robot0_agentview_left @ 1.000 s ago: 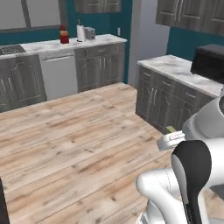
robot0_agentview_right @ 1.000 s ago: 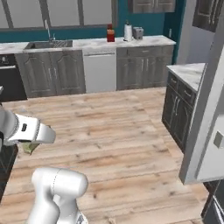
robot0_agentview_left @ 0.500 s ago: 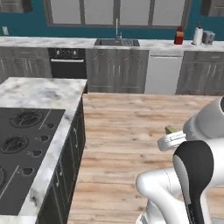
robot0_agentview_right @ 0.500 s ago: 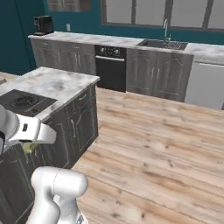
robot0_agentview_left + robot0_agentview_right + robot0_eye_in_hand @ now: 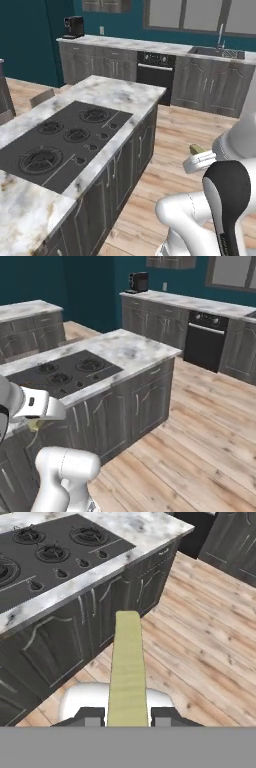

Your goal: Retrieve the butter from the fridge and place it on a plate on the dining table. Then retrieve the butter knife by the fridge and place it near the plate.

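Butter [image 5: 127, 667] clamped in hand [image 5: 127, 717]; stove-topped island [image 5: 75, 145] close left, coffee maker [image 5: 74, 26] beyond.

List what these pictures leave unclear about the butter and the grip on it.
- Butter, hand view: its near end runs under the bottom band, so how deep it sits between the fingertips is unclear.
- Butter, left base view: a small tip shows; the white hand hides the rest.
- Gripper: contact with the butter is cut off.

butter [image 5: 127, 667] between tool [image 5: 127, 716] fingers

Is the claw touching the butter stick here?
Touching. The hand view shows the butter clamped between the two fingertips of the claw, with no gap either side.
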You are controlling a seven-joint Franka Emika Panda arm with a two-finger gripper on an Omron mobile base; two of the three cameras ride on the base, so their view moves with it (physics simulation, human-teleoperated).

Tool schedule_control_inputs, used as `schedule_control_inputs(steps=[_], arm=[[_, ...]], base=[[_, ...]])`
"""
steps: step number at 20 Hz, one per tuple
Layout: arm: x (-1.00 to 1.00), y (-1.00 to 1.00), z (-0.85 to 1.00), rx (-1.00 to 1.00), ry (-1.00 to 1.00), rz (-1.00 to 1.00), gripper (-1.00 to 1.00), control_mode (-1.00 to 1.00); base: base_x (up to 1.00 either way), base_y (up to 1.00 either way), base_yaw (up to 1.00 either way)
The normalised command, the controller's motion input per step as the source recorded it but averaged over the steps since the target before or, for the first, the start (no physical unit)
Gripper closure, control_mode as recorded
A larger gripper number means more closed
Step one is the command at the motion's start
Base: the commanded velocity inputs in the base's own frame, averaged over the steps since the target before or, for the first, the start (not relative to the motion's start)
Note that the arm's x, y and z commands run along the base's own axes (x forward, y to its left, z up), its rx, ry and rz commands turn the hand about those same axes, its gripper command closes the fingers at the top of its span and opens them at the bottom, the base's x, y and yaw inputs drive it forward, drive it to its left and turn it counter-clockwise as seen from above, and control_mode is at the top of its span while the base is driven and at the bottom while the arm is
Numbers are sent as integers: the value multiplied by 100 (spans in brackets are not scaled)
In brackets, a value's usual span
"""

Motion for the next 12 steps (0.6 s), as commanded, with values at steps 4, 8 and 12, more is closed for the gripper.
schedule_control_inputs(steps=[4, 8, 12], arm=[[0, 0, 0, 0, 0, 0, 100, 100], [0, 0, 0, 0, 0, 0, 100, 100], [0, 0, 0, 0, 0, 0, 100, 100]], base=[[14, -3, 42], [39, -1, -8], [47, 0, 9]])
